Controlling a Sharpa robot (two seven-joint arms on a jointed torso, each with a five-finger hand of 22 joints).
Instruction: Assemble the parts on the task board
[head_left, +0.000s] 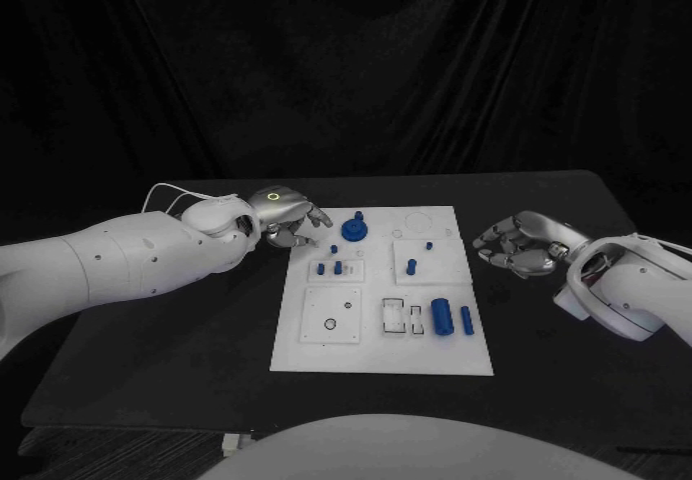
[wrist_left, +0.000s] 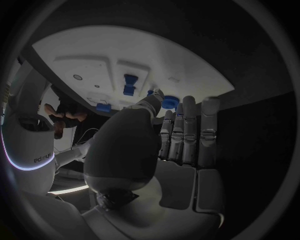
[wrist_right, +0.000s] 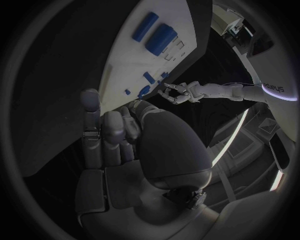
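Note:
The white task board (head_left: 378, 340) lies in the middle of the black table. A blue round knob part (head_left: 356, 230) stands near its far left corner, and small blue pegs (head_left: 335, 266) stand just nearer. Two blue cylinders (head_left: 451, 317) lie on its near right part. My left hand (head_left: 286, 215) hovers at the board's far left corner, fingers pointing down beside the knob part (wrist_left: 170, 102), with nothing seen in them. My right hand (head_left: 522, 245) hangs just off the board's right edge with fingers loosely bent, holding nothing. The right wrist view looks along the board (wrist_right: 128, 60) to the left hand (wrist_right: 178, 92).
Black table (head_left: 173, 340) surrounds the board on every side, with wide bare room at the left and front. A dark curtain closes the back. A raised square plate (head_left: 332, 315) and a slotted frame (head_left: 401, 317) sit in the board's near half.

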